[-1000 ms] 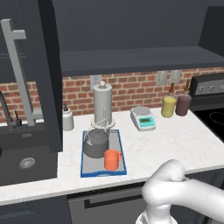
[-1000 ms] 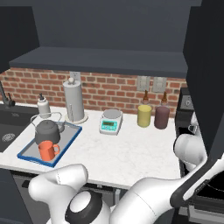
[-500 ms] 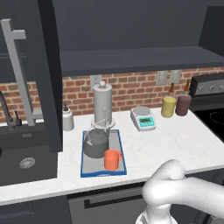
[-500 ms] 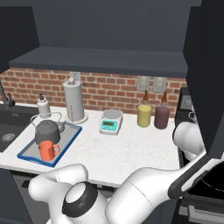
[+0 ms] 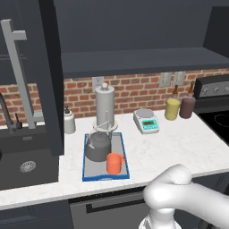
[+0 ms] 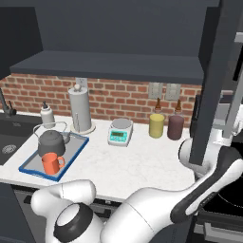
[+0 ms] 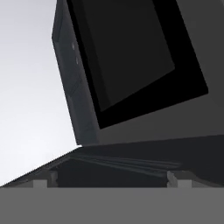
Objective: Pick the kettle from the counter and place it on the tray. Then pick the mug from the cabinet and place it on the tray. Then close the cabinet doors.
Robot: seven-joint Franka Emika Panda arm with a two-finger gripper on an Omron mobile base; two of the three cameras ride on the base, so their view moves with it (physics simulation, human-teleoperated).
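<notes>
Kettle and orange mug both sit on the blue-rimmed tray on the tabletop, mug just in front of the kettle, so only the door closing looks left. Over the last second the arm has swung left, up behind the open right cabinet door, while tray, kettle and mug haven't moved; left cabinet door also stands open. Gripper is empty with jaws spread wide, close to a dark cabinet panel, already pushing the right door shut.
</notes>
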